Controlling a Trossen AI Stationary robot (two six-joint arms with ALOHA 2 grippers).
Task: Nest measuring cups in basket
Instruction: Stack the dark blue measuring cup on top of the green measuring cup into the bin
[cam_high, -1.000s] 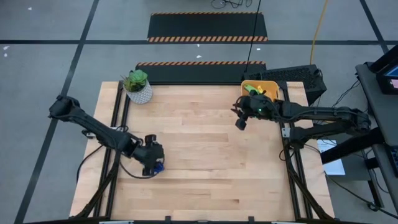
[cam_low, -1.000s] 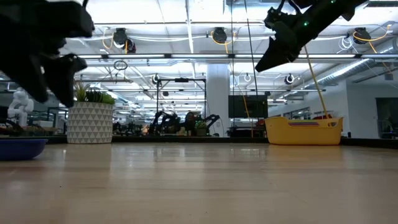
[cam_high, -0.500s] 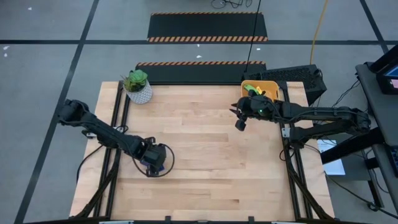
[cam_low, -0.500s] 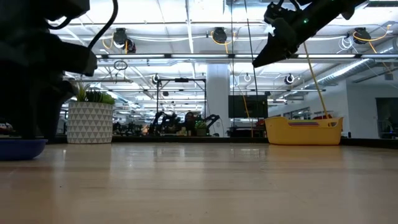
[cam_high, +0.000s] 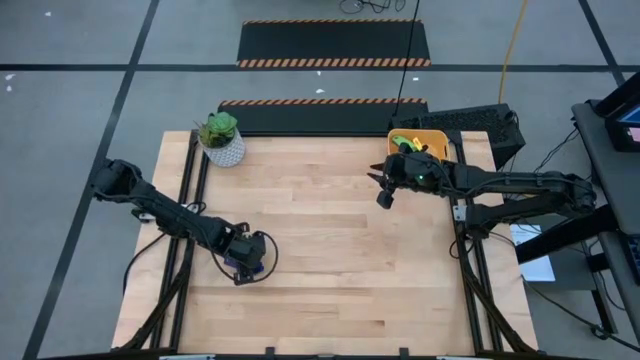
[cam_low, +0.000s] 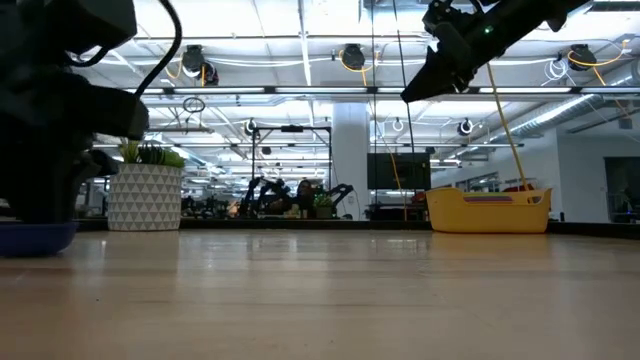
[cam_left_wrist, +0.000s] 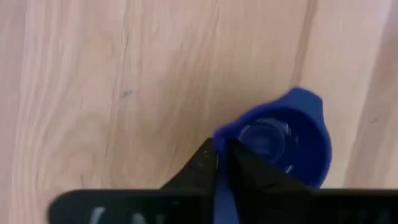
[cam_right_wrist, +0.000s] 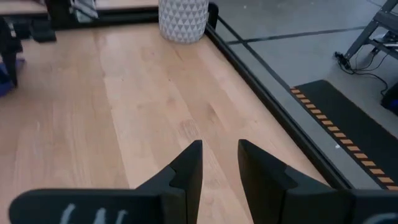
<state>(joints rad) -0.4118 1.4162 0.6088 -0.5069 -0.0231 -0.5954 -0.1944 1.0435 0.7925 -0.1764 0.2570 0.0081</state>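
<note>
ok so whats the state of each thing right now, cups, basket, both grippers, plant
blue cup: upright on the table, empty, rim pinched
left gripper: down at the table, shut on the blue cup's rim
right gripper: raised above the table near the basket, open, empty
basket: on the table's far right corner, cups inside
green cup: in the basket
plant pot: upright at the far left corner

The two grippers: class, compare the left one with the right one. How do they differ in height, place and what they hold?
The left gripper is down at the table, near its front left; the right gripper hangs high near the basket. The left gripper is shut on the dark blue cup; the right gripper is open and holds nothing. Both are dark and two-fingered.
</note>
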